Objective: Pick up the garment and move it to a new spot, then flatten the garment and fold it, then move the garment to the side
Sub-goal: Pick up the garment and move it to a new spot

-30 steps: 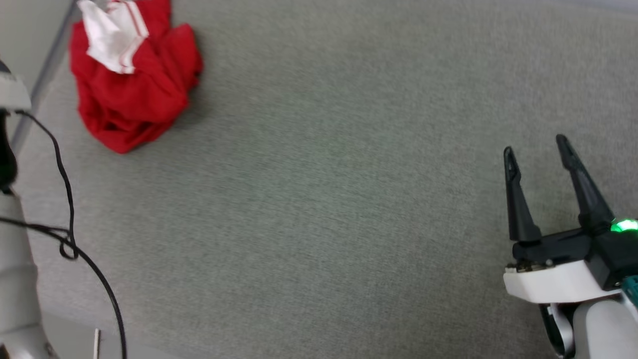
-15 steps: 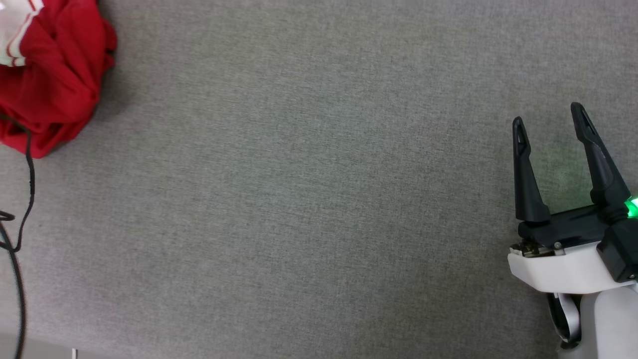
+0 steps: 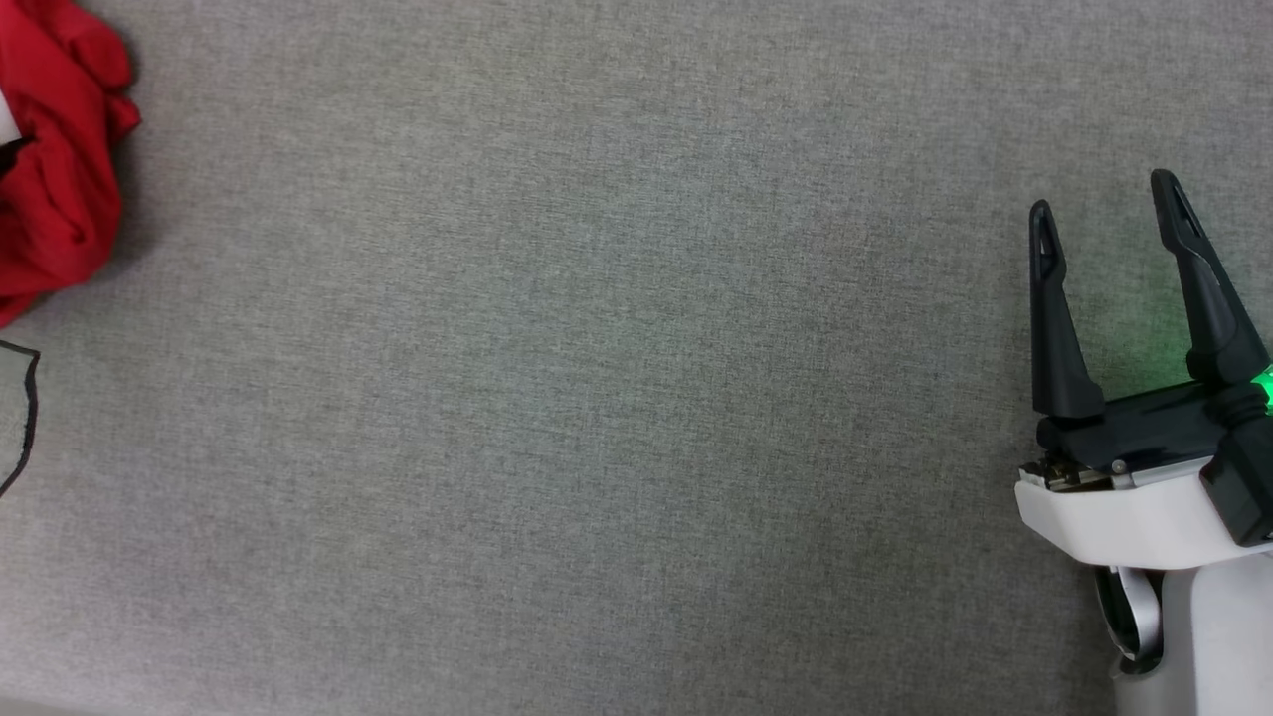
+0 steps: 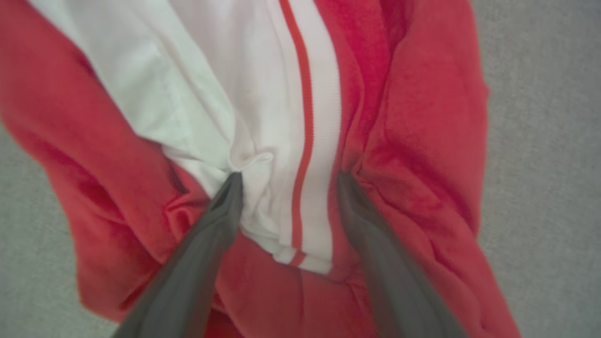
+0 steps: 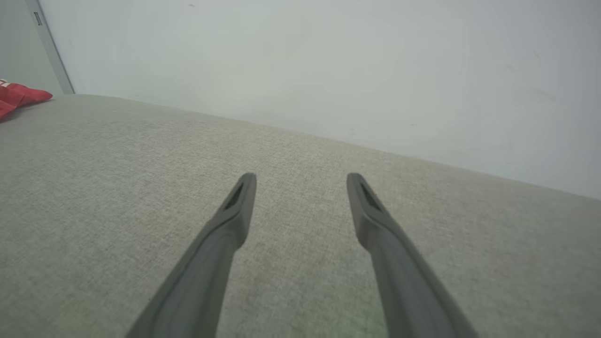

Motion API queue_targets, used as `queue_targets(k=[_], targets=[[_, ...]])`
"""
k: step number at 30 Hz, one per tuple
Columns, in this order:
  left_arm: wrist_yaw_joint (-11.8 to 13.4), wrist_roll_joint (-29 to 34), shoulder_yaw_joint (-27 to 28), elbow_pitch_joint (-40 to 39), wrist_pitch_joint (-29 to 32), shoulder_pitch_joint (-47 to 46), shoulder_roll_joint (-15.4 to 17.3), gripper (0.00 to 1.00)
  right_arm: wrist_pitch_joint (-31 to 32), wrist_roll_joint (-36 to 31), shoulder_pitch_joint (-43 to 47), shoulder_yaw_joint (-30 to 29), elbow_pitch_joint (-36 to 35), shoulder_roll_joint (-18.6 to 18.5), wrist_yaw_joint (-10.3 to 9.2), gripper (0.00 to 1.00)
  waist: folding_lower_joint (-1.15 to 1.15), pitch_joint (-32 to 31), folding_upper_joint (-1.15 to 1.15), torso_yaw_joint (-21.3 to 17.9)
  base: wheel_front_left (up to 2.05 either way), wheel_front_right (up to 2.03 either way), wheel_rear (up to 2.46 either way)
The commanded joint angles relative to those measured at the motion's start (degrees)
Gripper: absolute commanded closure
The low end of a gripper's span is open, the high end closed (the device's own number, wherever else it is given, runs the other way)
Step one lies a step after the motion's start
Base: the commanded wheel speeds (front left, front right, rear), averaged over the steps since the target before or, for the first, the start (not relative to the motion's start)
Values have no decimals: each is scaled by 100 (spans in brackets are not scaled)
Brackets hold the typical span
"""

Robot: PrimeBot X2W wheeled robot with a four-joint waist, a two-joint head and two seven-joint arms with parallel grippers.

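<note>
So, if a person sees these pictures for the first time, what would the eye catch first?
The bright red garment, crumpled, is seen close in the left wrist view, with the open left gripper astride its white striped sleeve. Then comes the open right gripper, empty, over the grey cloth surface at the head view's lower right.
</note>
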Motion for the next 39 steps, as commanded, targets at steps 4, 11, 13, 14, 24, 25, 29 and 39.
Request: queue_targets(k=[4,11,13,14,24,25,29,39], targets=[[0,-28,-403,189,119,221,-135,0,-12,26,-119,16,-9,3,-4,0,-1,64,0,-66,0,0,0],[-1,-112,-797,-54,-710,-104,241,100,-12,85,-8,-45,95,4,-4,0,-1,-291,0,-31,0,0,0],[-1,-47,-951,-206,-1011,-200,378,100,-12,119,39,-42,127,4,-4,0,-1,-461,0,-7,0,0,0],[-1,-23,-1048,-261,-1154,-232,422,100,-12,149,60,-46,143,4,-4,0,-1,-560,0,9,0,0,0],[-2,75,-2136,-1109,-1831,-695,711,100,-12,393,359,-31,311,4,-4,0,-1,-1390,0,92,0,0,0],[-2,97,-2245,-1203,-1879,-758,709,100,-12,417,391,-34,324,4,-4,0,-1,-1451,0,85,0,0,0],[-1,198,-2695,-1626,-2045,-925,711,100,-13,538,491,-31,360,4,-4,0,-1,-1669,0,12,0,0,0],[-1,439,-3715,-2793,-2048,-1299,344,100,-13,802,578,-67,395,6,-4,0,-1,-1922,0,-494,0,0,0]])
